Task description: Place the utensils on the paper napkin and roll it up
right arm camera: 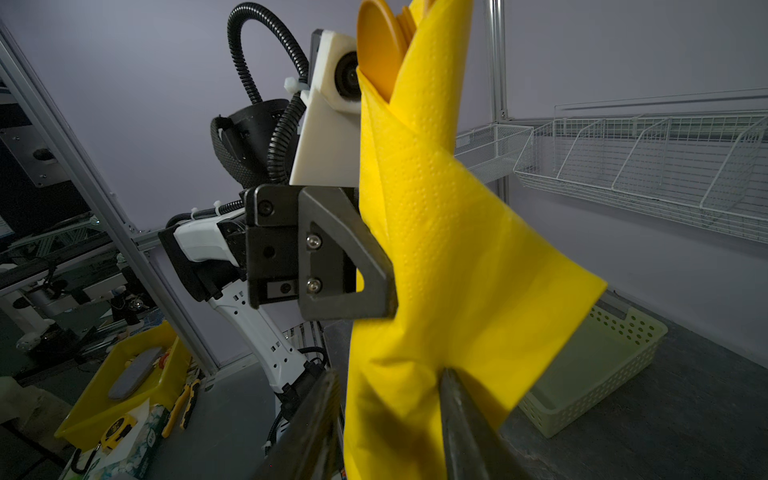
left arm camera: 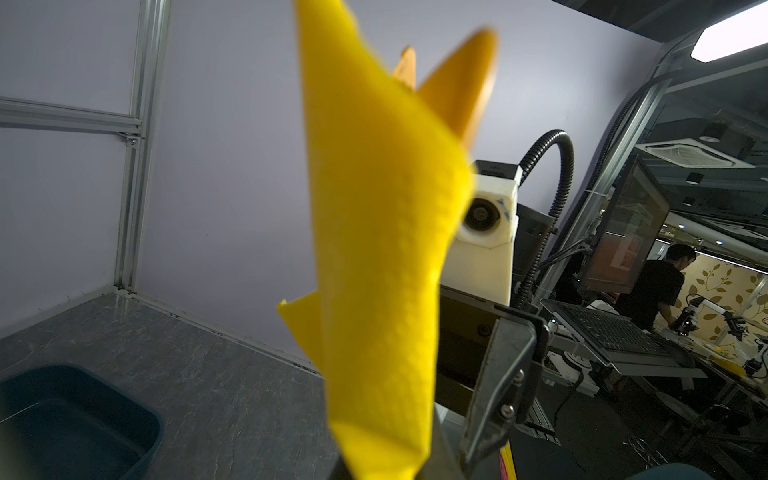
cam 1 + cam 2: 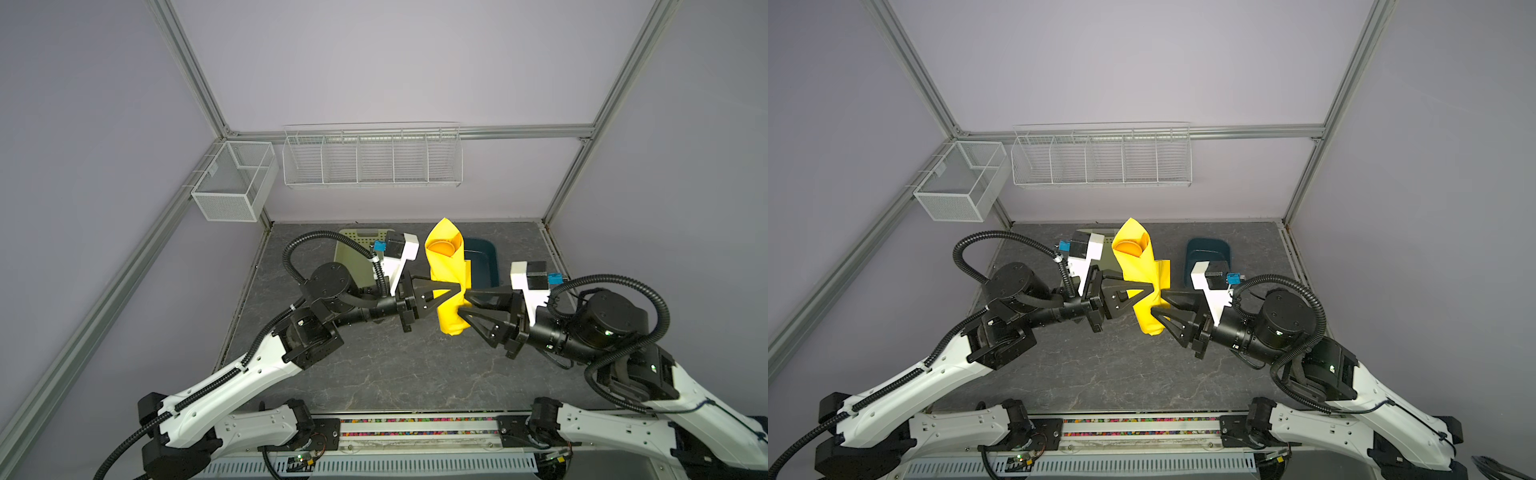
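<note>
The yellow paper napkin (image 3: pixel 446 266) (image 3: pixel 1140 266) is rolled into a cone and stands upright in the air above the table. The orange utensils sit inside it. A spoon bowl (image 3: pixel 441 248) (image 1: pixel 376 45) shows at the open top, and orange tips (image 2: pixel 405 66) poke out. My left gripper (image 3: pixel 457 289) (image 3: pixel 1152 289) (image 2: pixel 386 465) is shut on the roll's middle from the left. My right gripper (image 3: pixel 462 303) (image 3: pixel 1158 304) (image 1: pixel 390 386) stands open around the roll's lower part from the right. One finger touches the paper and the other stands just off it.
A pale green perforated basket (image 3: pixel 353 249) (image 1: pixel 594 374) sits at the back left of the table. A dark blue bin (image 3: pixel 482 257) (image 2: pixel 75 415) sits at the back right. A white wire rack (image 3: pixel 372 160) and a mesh box (image 3: pixel 232 183) hang on the walls.
</note>
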Tool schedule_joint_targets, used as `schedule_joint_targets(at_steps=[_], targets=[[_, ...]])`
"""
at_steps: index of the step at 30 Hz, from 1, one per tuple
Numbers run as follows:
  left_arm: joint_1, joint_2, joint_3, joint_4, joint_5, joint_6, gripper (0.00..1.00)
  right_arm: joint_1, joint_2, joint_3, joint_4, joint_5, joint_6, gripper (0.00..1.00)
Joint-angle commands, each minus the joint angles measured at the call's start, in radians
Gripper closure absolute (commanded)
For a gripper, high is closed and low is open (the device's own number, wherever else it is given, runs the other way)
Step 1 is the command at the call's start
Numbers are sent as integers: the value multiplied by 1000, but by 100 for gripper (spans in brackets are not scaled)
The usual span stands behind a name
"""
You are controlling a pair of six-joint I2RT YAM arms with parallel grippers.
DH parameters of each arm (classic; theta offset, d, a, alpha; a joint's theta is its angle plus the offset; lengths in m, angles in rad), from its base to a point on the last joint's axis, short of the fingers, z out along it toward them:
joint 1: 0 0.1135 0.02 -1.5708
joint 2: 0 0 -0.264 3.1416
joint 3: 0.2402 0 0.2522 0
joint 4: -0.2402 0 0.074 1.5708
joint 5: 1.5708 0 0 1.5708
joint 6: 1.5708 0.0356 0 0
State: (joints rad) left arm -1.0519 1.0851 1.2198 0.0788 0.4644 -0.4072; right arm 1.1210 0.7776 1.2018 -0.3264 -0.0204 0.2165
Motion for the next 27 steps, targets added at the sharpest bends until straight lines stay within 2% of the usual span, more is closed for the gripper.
schedule_joint_targets(at_steps=[1, 12, 27], targets=[[4, 2, 45, 42, 21, -5, 100, 1, 7, -15, -6, -32, -8, 56], [4, -10, 45, 53, 15, -10, 100, 1, 8, -27, -38, -3, -2, 54], [4, -36, 30, 64, -20, -7, 100, 1, -15, -51, -70, -20, 15, 56]])
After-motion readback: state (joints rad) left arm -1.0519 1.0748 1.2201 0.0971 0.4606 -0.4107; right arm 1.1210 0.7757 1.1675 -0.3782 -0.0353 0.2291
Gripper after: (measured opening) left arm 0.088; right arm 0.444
